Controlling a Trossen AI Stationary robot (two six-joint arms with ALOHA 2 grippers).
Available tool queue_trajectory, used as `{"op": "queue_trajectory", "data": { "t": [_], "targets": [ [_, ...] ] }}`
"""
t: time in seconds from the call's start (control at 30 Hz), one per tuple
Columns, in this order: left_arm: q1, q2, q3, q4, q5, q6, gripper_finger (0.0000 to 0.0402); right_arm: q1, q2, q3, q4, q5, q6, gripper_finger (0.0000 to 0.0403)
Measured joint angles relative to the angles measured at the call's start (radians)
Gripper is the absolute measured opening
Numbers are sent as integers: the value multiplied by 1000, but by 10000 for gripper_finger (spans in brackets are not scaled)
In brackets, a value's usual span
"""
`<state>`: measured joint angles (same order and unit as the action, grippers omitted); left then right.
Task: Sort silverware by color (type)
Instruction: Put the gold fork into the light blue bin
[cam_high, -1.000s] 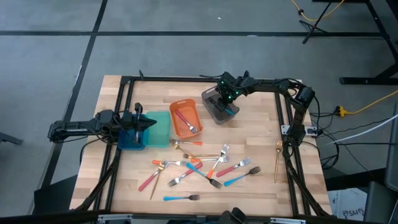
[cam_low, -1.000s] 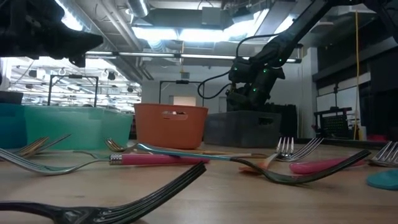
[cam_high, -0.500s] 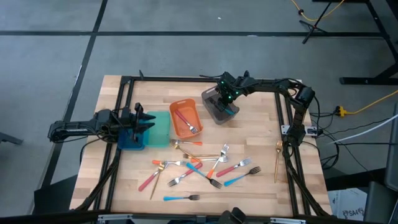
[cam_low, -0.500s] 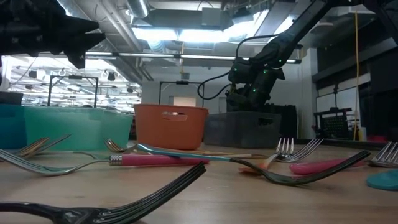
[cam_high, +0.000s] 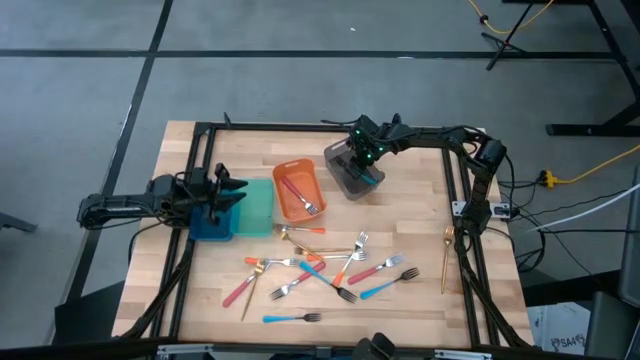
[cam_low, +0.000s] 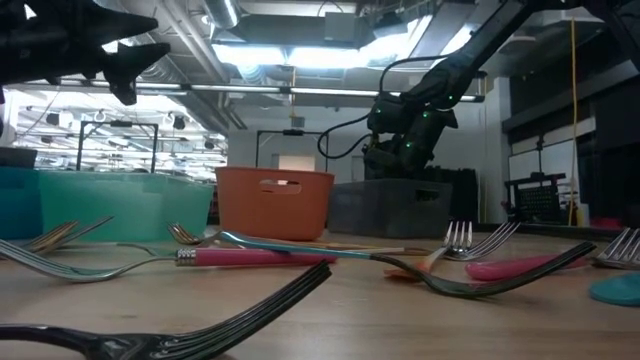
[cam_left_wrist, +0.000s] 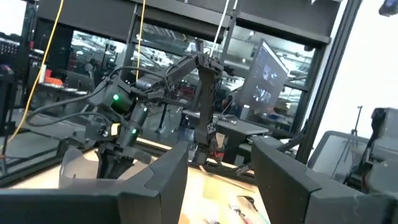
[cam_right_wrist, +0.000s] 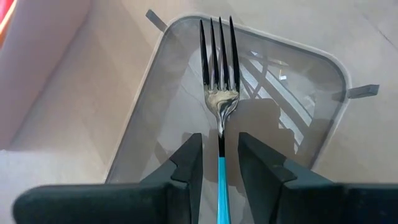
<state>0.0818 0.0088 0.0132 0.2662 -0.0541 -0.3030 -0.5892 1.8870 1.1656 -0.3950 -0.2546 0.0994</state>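
Jaws of left gripper (cam_high: 232, 193), mid-left of high view over the blue bin (cam_high: 212, 223), have just sprung open: they held nothing. Right gripper (cam_right_wrist: 219, 157) is open around a blue-handled fork (cam_right_wrist: 219, 99) in the grey bin (cam_right_wrist: 323, 68); remaining silverware (cam_high: 320, 272) lies lower centre.

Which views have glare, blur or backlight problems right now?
Low view: ceiling lights blow out, left gripper only a silhouette, nearest fork soft. Left wrist view: bright windows behind, own fingers dark. Right wrist view: sharp; blue fork throws a shadow and reflection in the grey bin. High view: even light.
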Motion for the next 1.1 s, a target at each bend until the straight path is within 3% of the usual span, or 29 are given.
{"op": "queue_trajectory", "data": {
  "t": [0.27,0.6,0.87,1.1],
  "targets": [
    [-10,105,50,15,-10,-133,164,-2,-66,0,-40,1,-4,95],
    [-131,479,304,-53,-67,-178,159,0,-285,0,-188,1,-28,95],
    [-286,863,673,-485,-114,-489,159,38,-444,0,-315,42,-60,95],
    [-424,1181,970,-824,-10,-858,159,176,-508,0,-340,112,-85,95]
  ]
}}
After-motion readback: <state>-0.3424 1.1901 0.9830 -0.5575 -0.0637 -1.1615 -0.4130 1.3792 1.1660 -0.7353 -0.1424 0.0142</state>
